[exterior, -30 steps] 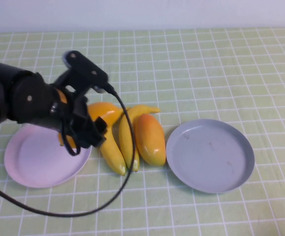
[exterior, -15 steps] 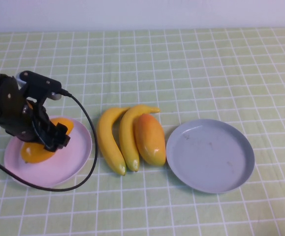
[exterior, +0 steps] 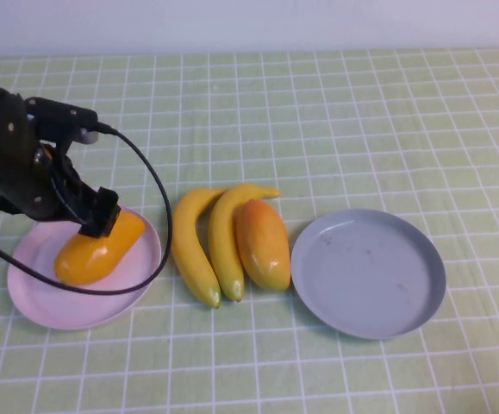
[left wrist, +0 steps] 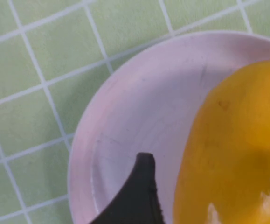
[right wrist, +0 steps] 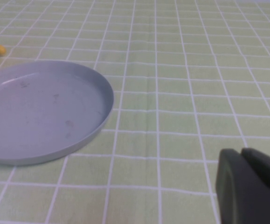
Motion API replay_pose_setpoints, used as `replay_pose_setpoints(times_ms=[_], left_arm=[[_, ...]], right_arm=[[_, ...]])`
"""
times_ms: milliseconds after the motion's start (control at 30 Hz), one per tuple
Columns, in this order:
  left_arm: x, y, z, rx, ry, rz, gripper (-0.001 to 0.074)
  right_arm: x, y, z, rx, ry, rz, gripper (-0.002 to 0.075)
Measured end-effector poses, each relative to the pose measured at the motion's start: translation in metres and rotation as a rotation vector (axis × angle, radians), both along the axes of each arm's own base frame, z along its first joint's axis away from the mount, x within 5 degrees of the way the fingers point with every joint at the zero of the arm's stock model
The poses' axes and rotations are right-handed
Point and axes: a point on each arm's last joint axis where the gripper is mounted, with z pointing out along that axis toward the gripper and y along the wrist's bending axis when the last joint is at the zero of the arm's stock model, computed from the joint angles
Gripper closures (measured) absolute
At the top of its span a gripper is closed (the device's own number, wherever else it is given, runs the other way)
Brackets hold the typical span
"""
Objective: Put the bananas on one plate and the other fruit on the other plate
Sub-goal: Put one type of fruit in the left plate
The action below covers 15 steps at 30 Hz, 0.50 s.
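**First mango set down on the pink plate; clear away cleanly**

Since a second ago the left arm has swung from above the fruit cluster to the pink plate and let go of its load.

High view: the plump orange-yellow glossy mango now lies on the round pale pink shallow plate, toward its inner rim. The left gripper sits just over the mango's upper end, fingers spread and holding nothing. In the middle of the green checked table, the two long curved yellow bananas lie side by side, with the second mango, the one with a reddish blush, touching the inner banana. The round grey-blue shallow plate is bare.

Left wrist view: one dark fingertip hangs above the pink plate, beside the mango but apart from it.

Right wrist view: the right gripper is parked over the table beyond the grey-blue plate, fingers pressed together and empty.

To finish this step well, I would lift the left gripper straight up before moving sideways, so the fingers do not roll the mango off the plate. The blushed mango probably wants a grasp that avoids nudging the banana it touches.
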Motion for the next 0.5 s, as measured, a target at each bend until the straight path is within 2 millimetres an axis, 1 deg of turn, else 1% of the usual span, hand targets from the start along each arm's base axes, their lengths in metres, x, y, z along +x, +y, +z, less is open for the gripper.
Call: replay_pose_setpoints(times_ms=[100,200,267,333,400,500], left_arm=[[0.004,-0.001,0.017,-0.016,-0.02,0.031,0.0067],[0.003,-0.014,0.041,-0.059,-0.065,0.026,0.0067],[0.001,-0.034,0.053,-0.11,-0.084,0.019,0.0067],[-0.002,-0.055,0.061,-0.151,-0.083,0.007,0.0067],[-0.005,-0.078,0.061,-0.174,-0.058,-0.01,0.0067],[-0.008,-0.113,0.05,-0.196,-0.004,-0.029,0.0067]], right_arm=[[0.0,0.0,0.0,0.0,0.0,0.0,0.0741],[0.0,0.0,0.0,0.0,0.0,0.0,0.0741],[0.0,0.0,0.0,0.0,0.0,0.0,0.0741],[0.0,0.0,0.0,0.0,0.0,0.0,0.0741],[0.0,0.0,0.0,0.0,0.0,0.0,0.0741],[0.0,0.0,0.0,0.0,0.001,0.0,0.0741]])
